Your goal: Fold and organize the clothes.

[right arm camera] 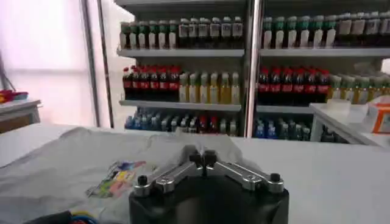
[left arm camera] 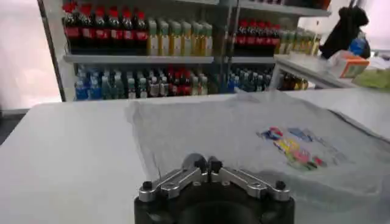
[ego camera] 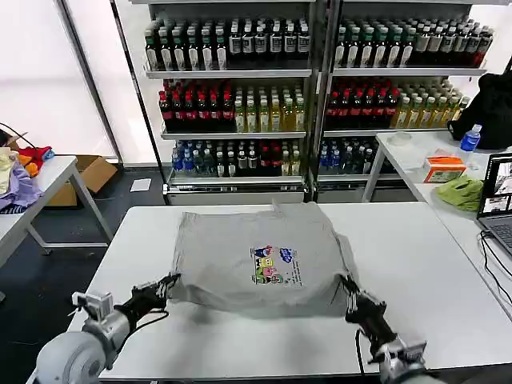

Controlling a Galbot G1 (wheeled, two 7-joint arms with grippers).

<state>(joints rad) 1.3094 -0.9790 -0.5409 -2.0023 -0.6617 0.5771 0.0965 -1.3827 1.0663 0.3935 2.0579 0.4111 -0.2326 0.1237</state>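
Shirt (ego camera: 256,260), grey and partly folded, is pinched at its near corners by left gripper (ego camera: 170,284) and, seemingly, right gripper (ego camera: 348,290); the head view shows both.

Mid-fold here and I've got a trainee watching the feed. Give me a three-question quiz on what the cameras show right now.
1. True or false: the grey shirt lies with its chest print facing up.
2. Where is each gripper? A) both at the shirt's near corners, B) both at the collar end, C) one on the shelves.
3. Fill in: the shirt lies on the white ____.

Key:
1. True.
2. A: the left gripper is at the near left corner and the right gripper at the near right corner.
3. Table.
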